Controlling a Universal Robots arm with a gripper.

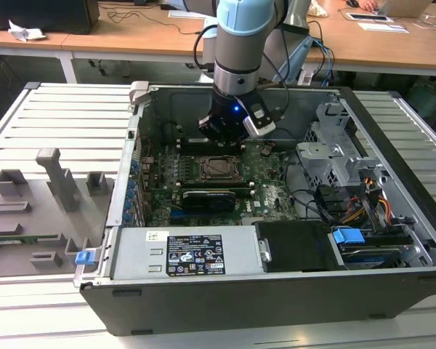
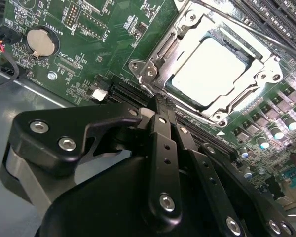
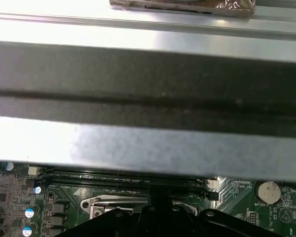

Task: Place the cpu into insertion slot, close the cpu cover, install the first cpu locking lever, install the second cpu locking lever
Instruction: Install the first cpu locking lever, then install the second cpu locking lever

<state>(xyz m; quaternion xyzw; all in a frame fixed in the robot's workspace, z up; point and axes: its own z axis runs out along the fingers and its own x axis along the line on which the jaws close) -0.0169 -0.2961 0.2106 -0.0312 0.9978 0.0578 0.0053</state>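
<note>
The cpu (image 2: 212, 69) lies flat in the insertion slot (image 2: 259, 52), its silvery top showing through the window of the cpu cover (image 2: 158, 54), which lies down over it. In the exterior view the cpu (image 1: 219, 167) sits mid-board, just in front of my gripper (image 1: 229, 134). In the second wrist view my gripper (image 2: 159, 101) is shut, its black fingers (image 2: 163, 143) meeting at the socket's edge with nothing seen between them. In the first wrist view the gripper (image 3: 160, 202) hangs over the cover's rim (image 3: 96, 201).
The open computer case (image 1: 131, 145) walls the board in. A black card (image 1: 207, 198) lies in front of the socket, memory slots (image 2: 281, 19) beside it, a coin battery (image 2: 41, 41) nearby. A drive cage (image 1: 334, 153) and cables stand at the exterior view's right.
</note>
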